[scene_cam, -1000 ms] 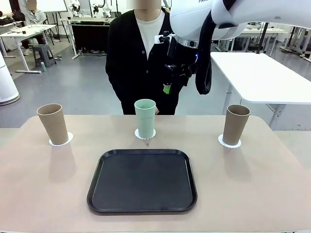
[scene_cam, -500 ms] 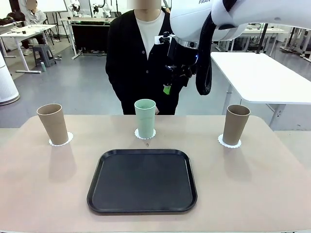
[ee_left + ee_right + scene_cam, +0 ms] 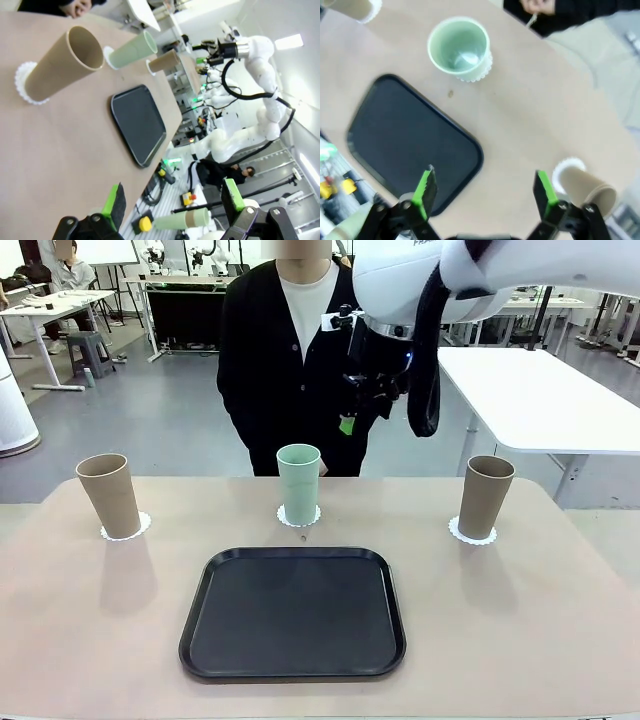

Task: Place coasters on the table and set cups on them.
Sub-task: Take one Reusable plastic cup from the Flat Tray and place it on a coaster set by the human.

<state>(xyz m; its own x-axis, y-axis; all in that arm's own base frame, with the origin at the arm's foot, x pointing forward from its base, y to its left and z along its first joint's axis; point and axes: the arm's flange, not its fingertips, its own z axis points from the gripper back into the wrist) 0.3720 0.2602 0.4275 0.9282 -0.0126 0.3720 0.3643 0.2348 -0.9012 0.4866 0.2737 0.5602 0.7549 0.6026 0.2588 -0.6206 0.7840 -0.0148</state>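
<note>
Three cups stand upright on the table (image 3: 520, 640), each on a white lace-edged coaster: a tan cup (image 3: 108, 495) on the left coaster (image 3: 128, 531), a mint cup (image 3: 298, 483) on the middle coaster (image 3: 298, 520), and a tan cup (image 3: 484, 496) on the right coaster (image 3: 466, 534). My right gripper (image 3: 352, 408) hangs high above the far middle, open and empty; from above it sees the mint cup (image 3: 458, 47) and a tan cup (image 3: 582, 187). My left gripper (image 3: 172, 200) is open and empty, off the table's left end, with the nearest tan cup (image 3: 62, 62) ahead of it.
A black rounded-square tray (image 3: 293, 612) lies bare at the table's near middle. A person in a dark cardigan (image 3: 280, 360) stands at the far edge behind the mint cup, one hand (image 3: 537, 6) near the edge. A white table (image 3: 540, 400) stands at the back right.
My right arm has drifted slightly to the right, high above the table. The cups, coasters and tray have not moved.
</note>
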